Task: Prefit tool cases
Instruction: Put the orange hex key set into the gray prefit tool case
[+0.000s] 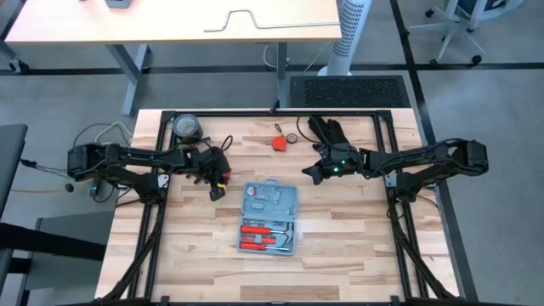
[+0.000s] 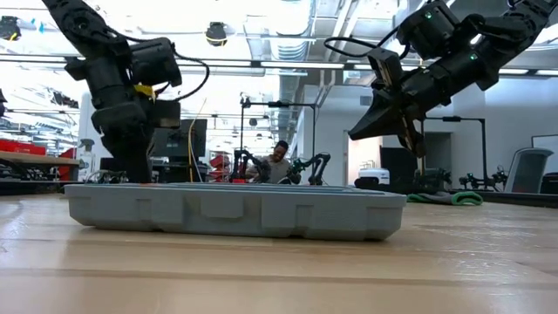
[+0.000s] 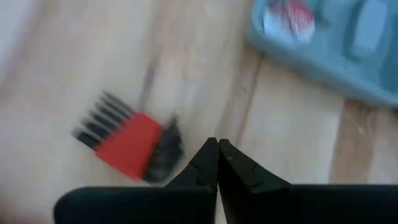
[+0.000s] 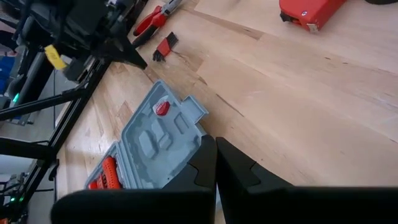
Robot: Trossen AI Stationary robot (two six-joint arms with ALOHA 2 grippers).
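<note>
The blue-grey tool case point(image 1: 270, 217) lies open on the table's middle. Its lid half point(image 4: 155, 140) holds a small red piece, and its near half point(image 1: 268, 238) holds red tools. In the low view the tool case point(image 2: 235, 209) rests flat on the wood. My left gripper point(image 3: 217, 149) is shut with nothing in it, low over the wood left of the case's far corner point(image 1: 215, 189). A red and black key set point(image 3: 127, 143) lies beside it. My right gripper point(image 4: 215, 147) is shut and empty, raised above the table right of the case's far end point(image 1: 311, 173).
Red-handled pliers point(image 4: 152, 18) lie beyond the key set. A red tape measure point(image 1: 280, 142), a black glove point(image 1: 327, 129) and a dark tape roll point(image 1: 187, 127) sit along the far edge. A black frame point(image 1: 272, 114) borders the table. Bare wood lies near the front edge.
</note>
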